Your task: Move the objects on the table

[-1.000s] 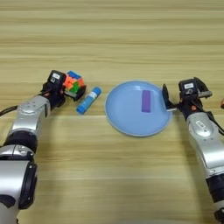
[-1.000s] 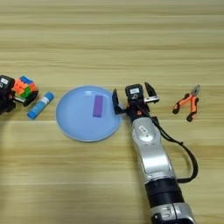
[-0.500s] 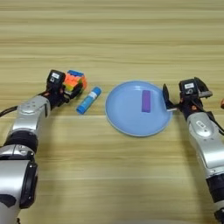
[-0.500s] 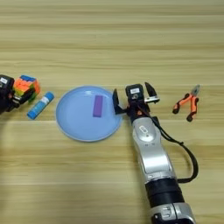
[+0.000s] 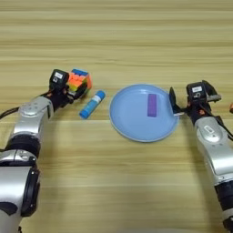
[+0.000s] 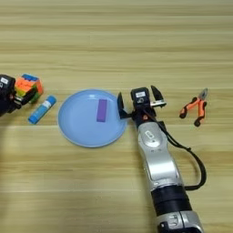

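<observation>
— Left eye view: where is the puzzle cube?
— Left tool is pinching it, just beside the blue tube.
— And right tool?
— Spread, at the plate rim; purple block lies on the plate.
</observation>
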